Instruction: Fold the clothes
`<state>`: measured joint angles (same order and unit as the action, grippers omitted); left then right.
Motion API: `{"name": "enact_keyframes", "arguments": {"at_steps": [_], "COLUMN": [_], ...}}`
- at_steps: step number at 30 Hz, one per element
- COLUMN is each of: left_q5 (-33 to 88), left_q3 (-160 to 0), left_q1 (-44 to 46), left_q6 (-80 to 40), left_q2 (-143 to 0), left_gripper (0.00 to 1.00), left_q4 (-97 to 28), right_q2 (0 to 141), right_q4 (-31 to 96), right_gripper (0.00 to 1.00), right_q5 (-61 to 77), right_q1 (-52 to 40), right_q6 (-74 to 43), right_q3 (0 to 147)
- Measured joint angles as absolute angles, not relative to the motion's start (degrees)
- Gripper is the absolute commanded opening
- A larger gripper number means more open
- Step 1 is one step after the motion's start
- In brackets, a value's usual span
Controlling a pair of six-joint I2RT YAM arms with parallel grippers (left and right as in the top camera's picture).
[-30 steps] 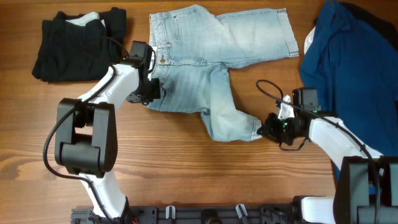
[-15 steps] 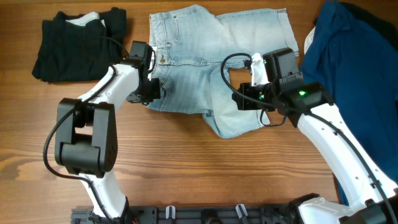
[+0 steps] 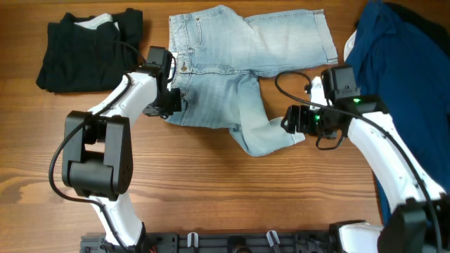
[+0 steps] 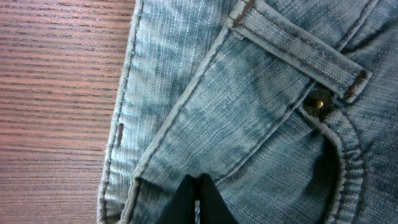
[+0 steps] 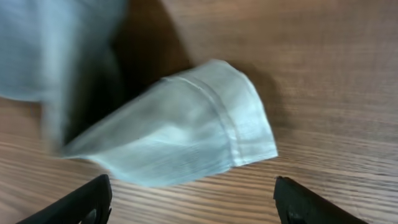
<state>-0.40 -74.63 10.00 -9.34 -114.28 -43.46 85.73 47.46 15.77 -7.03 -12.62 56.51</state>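
The clothes, pale light-blue denim shorts, lie at the table's back centre. One leg spreads right along the back; the other runs down to a hem near the middle. My left gripper is shut on the denim at the shorts' left edge below the waistband; in the left wrist view its fingertips pinch beside the front pocket and rivet. My right gripper stands open just right of the lower hem. The hem lies loose on the wood ahead of the gripper.
A black garment lies folded at the back left. A large dark-blue garment covers the right side, close behind my right arm. A black rail runs along the front edge.
My right gripper lifted the lower leg up and left, then opened, let it go and drew back to the right. The hem now lies slightly farther right. The left arm has not moved.
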Motion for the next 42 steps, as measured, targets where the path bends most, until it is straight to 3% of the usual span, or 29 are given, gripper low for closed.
{"name": "enact_keyframes", "arguments": {"at_steps": [8, 11, 12, 14, 16, 17, 22, 30, 38, 42], "left_q5": [-0.4, -0.4, -0.3, -0.3, -0.4, -0.3, -0.3, -0.3, -0.3, -0.3], "left_q3": [-74.6, -74.6, -74.6, -74.6, -74.6, -74.6, -74.6, -74.6, -74.6, -74.6], "left_q1": [10.0, 10.0, 10.0, 10.0, 10.0, 10.0, 10.0, 10.0, 10.0, 10.0], "left_q6": [-9.3, -9.3, -9.3, -9.3, -9.3, -9.3, -9.3, -9.3, -9.3, -9.3], "left_q2": [-114.3, -114.3, -114.3, -114.3, -114.3, -114.3, -114.3, -114.3, -114.3, -114.3], "left_gripper": [0.04, 0.04, 0.04, 0.04, 0.04, 0.04, 0.04, 0.04, 0.04, 0.04], "left_q4": [-43.5, -43.5, -43.5, -43.5, -43.5, -43.4, -43.4, -43.4, -43.4, -43.4], "right_q2": [93.7, 96.6, 96.9, 97.6, 98.6, 99.1, 98.2, 77.7, 85.6, 93.0], "right_q4": [37.8, 36.2, 35.5, 34.4, 33.0, 32.6, 32.0, 39.5, 34.6, 33.8], "right_gripper": [0.81, 0.75, 0.68, 0.44, 0.11, 0.04, 0.04, 0.04, 0.04, 0.5], "right_q5": [16.5, 17.0, 17.2, 18.5, 20.2, 21.1, 24.1, 25.5, 25.5, 25.9], "right_q1": [-5.4, -5.3, -5.3, -5.1, -5.1, -5.1, -5.1, -5.9, -24.1, -32.7], "right_q6": [-13.9, -15.1, -15.5, -16.8, -18.0, -18.6, -20.1, -19.3, -19.2, -17.3], "right_q3": [50.5, 50.7, 50.8, 51.0, 51.1, 51.0, 50.6, 60.2, 61.7, 61.7]}}
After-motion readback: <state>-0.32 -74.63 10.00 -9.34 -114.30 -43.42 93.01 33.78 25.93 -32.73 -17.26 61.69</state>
